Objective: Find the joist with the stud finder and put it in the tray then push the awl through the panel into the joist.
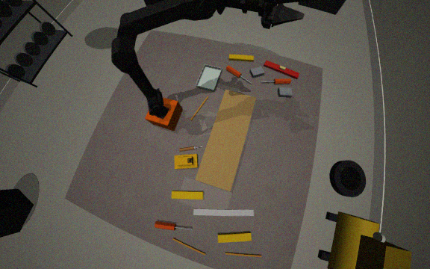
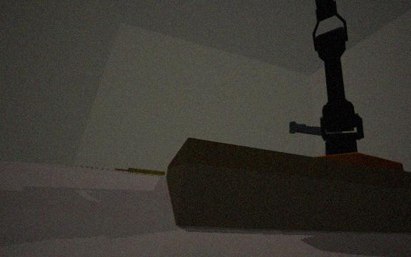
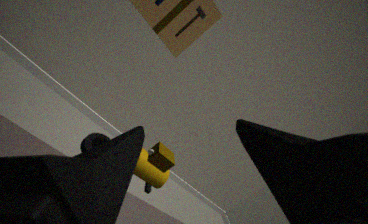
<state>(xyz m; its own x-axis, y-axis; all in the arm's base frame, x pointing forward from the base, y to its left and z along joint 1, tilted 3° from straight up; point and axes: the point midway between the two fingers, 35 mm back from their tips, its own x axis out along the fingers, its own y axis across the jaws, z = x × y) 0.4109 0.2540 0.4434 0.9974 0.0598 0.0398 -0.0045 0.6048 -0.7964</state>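
Observation:
The tan floor panel (image 1: 227, 143) lies slantwise on the mat in the top view. The yellow stud finder (image 1: 182, 161), with a small black part on top, lies left of the panel's lower half. The awl (image 1: 187, 149), with a brown handle and thin metal tip, lies just above it, tip toward the panel. The tray (image 1: 210, 77), pale inside with a dark rim, lies above and left of the panel, with nothing in it. My gripper (image 3: 190, 127) is wide open and empty, raised well away from the stud finder and awl. The joist is hidden.
An orange block (image 1: 175, 113) (image 2: 373, 160) bears the arm's base. A pencil-like stick (image 1: 199, 108) lies between base and panel. A red level (image 1: 271, 66), orange screwdrivers (image 1: 234, 71) and grey blocks (image 1: 285, 92) lie beyond the panel; a white bar (image 1: 223, 212) and yellow blocks (image 1: 187, 195) lie below.

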